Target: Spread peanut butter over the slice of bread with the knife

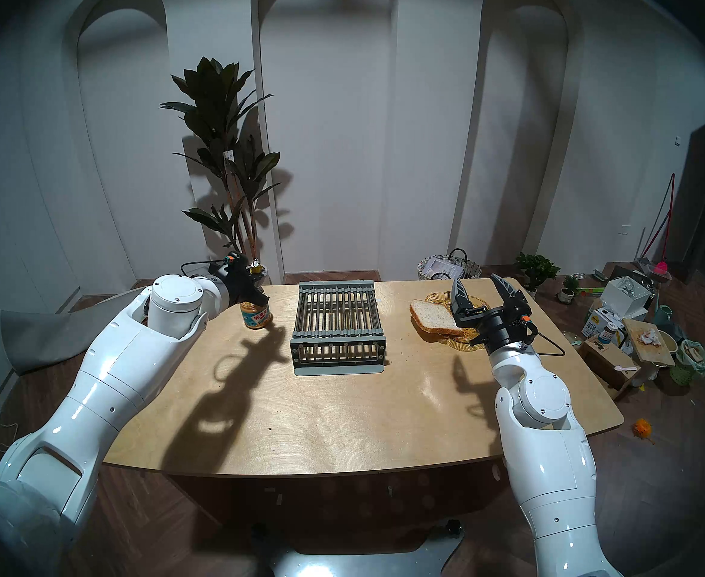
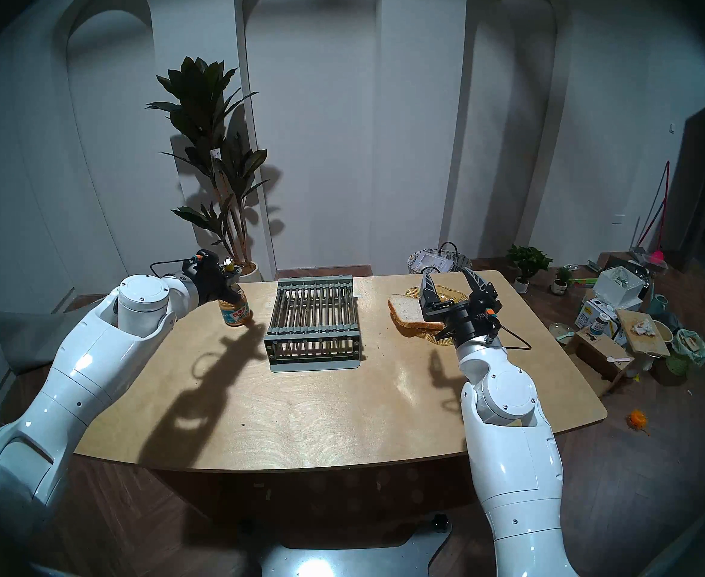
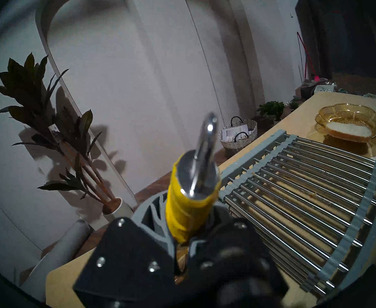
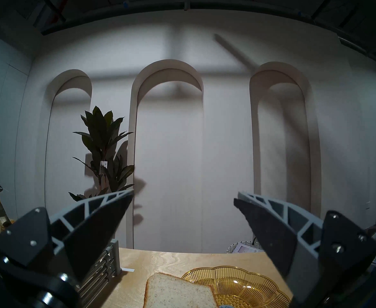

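The peanut butter jar [image 1: 255, 316] stands open at the table's far left. My left gripper [image 1: 250, 291] is right above it, shut on the knife's yellow handle [image 3: 189, 203]. The knife stands upright; its blade [image 4: 1, 212] points down into the jar's mouth, and how deep it reaches is hidden. The slice of bread [image 1: 432, 316] lies at the far right, half on the amber glass dish [image 1: 477, 303]. My right gripper [image 1: 475, 279] is open and empty, fingers pointing forward, just right of and above the bread [image 4: 178, 293].
A grey slatted rack [image 1: 337, 318] stands mid-table between the jar and the bread. A woven basket [image 1: 448, 268] and a tall plant [image 1: 225, 168] stand behind the wooden table [image 1: 321, 418]. Boxes and clutter lie on the floor to the right.
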`<action>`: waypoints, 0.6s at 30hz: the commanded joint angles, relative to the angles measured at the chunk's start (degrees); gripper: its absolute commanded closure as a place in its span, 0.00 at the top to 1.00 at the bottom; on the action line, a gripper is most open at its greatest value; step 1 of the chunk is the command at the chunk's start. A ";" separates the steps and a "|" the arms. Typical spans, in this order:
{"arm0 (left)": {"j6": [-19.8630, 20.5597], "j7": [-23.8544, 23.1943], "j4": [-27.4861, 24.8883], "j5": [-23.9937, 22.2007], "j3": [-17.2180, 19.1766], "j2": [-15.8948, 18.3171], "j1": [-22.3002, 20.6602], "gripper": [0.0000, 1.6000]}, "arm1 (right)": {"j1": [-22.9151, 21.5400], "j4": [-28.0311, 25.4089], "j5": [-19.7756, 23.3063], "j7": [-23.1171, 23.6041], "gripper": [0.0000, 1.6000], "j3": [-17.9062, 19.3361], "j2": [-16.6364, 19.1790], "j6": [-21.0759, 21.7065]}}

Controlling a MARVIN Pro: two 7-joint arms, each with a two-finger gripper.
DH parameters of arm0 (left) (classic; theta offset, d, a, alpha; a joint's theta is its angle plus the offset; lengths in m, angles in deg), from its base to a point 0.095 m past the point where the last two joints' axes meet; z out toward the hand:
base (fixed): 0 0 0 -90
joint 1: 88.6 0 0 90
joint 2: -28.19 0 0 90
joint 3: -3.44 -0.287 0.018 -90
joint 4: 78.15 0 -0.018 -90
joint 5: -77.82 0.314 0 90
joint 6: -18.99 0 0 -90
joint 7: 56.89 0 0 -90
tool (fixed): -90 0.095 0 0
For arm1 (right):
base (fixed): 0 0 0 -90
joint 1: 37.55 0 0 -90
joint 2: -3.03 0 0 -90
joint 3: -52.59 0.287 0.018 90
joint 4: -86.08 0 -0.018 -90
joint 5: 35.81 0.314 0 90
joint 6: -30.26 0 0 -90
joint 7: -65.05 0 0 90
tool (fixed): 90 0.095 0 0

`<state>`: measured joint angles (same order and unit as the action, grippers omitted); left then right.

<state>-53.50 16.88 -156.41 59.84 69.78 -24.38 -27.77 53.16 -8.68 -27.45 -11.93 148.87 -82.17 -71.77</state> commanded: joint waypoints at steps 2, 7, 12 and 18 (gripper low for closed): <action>-1.82 0.31 1.92 3.53 -1.55 0.16 -3.75 0.00 | 0.21 -1.84 0.13 0.09 1.00 -0.06 -0.06 -0.20; -3.05 2.30 3.17 7.30 -3.84 -0.04 -4.12 0.00 | 0.91 -2.24 0.33 0.05 1.00 0.02 -0.07 -0.38; -4.04 4.01 3.60 8.24 -4.32 -0.37 -3.68 0.00 | 1.37 -2.52 0.45 -0.04 1.00 0.09 -0.03 -0.39; -3.90 4.87 1.54 8.43 -4.29 0.68 -2.69 0.00 | 1.82 -3.00 0.71 -0.05 1.00 0.02 -0.03 -0.31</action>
<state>-57.24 20.01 -152.71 67.32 64.70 -24.66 -30.13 54.94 -9.72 -26.84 -12.16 148.90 -82.25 -71.82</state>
